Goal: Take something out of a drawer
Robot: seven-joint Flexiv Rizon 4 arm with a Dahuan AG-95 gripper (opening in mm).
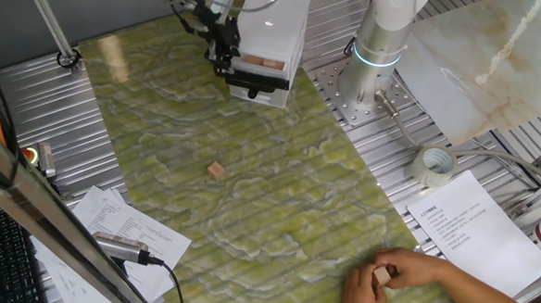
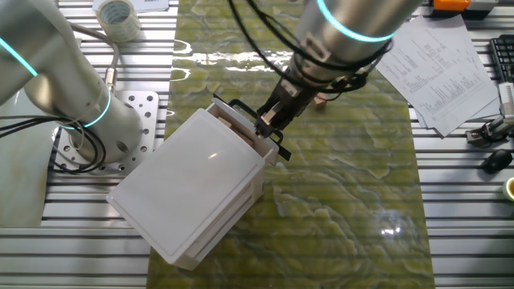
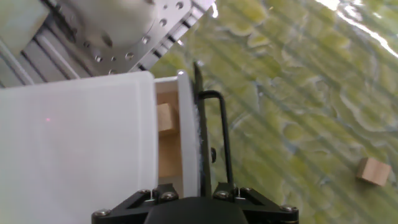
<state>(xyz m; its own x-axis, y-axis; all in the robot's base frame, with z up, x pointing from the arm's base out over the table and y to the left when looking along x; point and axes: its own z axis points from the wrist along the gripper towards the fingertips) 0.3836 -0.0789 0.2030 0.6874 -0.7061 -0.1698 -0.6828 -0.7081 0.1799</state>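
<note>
The white box (image 2: 189, 193) lies on the green mat with its drawer (image 3: 168, 140) pulled out a short way. Light-tan wooden blocks (image 3: 164, 118) show inside the gap. The drawer's black front carries a bar handle (image 3: 222, 134). My gripper (image 2: 268, 122) is at one end of that handle and its fingers look closed on it; it also shows in both fixed views (image 1: 224, 58). In the hand view the fingertips are hidden below the frame edge. Another block (image 1: 216, 170) lies loose on the mat, also seen in the hand view (image 3: 373, 171).
A person's hand (image 1: 403, 279) rests on the mat's near right corner, holding a small block. The arm's base (image 1: 372, 64) stands beside the box. A tape roll (image 1: 434, 166) and papers (image 1: 475, 227) lie off the mat.
</note>
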